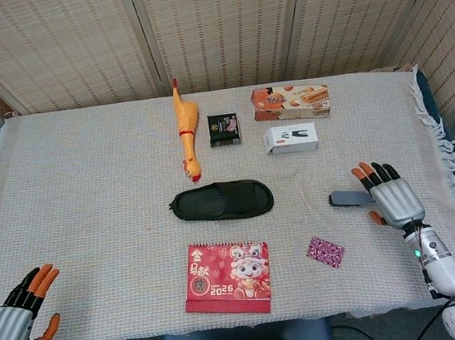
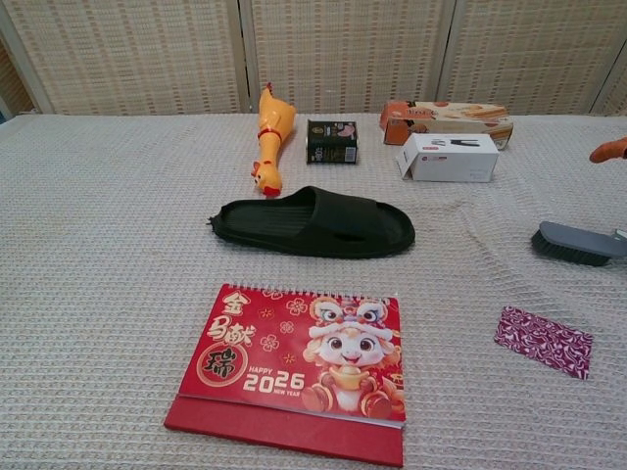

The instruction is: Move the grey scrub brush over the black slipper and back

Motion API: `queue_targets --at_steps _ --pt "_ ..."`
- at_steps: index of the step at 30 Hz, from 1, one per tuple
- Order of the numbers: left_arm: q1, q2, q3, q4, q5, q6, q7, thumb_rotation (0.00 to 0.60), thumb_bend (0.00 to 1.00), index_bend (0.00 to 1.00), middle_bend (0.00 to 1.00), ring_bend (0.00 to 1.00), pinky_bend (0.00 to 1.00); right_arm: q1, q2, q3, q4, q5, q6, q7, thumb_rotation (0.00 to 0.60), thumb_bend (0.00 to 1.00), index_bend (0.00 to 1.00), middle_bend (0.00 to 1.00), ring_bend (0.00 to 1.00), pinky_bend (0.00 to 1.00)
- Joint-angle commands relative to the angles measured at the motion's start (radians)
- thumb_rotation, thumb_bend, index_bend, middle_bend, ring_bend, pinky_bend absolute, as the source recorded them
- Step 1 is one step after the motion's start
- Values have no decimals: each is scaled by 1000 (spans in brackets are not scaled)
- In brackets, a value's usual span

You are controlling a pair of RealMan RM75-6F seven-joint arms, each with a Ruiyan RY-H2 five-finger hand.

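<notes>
The grey scrub brush [image 1: 347, 198] [image 2: 578, 243] lies flat on the woven cloth at the right, bristles down. Just right of it in the head view, my right hand [image 1: 392, 196] hovers with its fingers spread and nothing in it; the chest view shows only one orange fingertip [image 2: 609, 150] at the right edge. The black slipper [image 1: 222, 201] [image 2: 312, 222] rests mid-table, well left of the brush. My left hand [image 1: 16, 315] stays open at the near left corner, far from both.
A rubber chicken [image 1: 186, 133], a small black box [image 1: 224, 128], an orange biscuit box [image 1: 291, 101] and a white box [image 1: 291, 138] stand behind the slipper. A red 2026 calendar [image 1: 228, 276] and a magenta packet [image 1: 325, 251] lie near the front edge.
</notes>
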Motion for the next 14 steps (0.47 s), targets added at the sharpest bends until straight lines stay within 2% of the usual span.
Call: queue_targets --at_steps 1,3,6,7,10,14 --pt "5 0 -3 2 1 13 -1 600 457 0 0 0 200 -115 67 -24 -92 -155 210 96 600 181 0 0 0 38" --pt "7 -2 -7 6 -1 22 -3 599 456 0 0 0 200 -181 51 -53 -77 -241 336 110 600 181 0 0 0 8" --pt "7 -5 -13 11 -14 19 -7 600 457 0 0 0 200 -308 -31 -101 10 -373 565 99 600 181 0 0 0 0" --pt "7 -6 -14 10 -18 15 -6 600 459 0 0 0 200 -334 -56 -110 40 -397 607 109 600 181 0 0 0 0" --pt "5 -6 -17 5 -23 11 -1 600 461 0 0 0 200 -364 -69 -140 73 -445 629 96 600 181 0 0 0 0" --pt "7 -11 -17 2 -15 18 13 600 461 0 0 0 201 -377 -57 -125 61 -454 635 124 600 181 0 0 0 0"
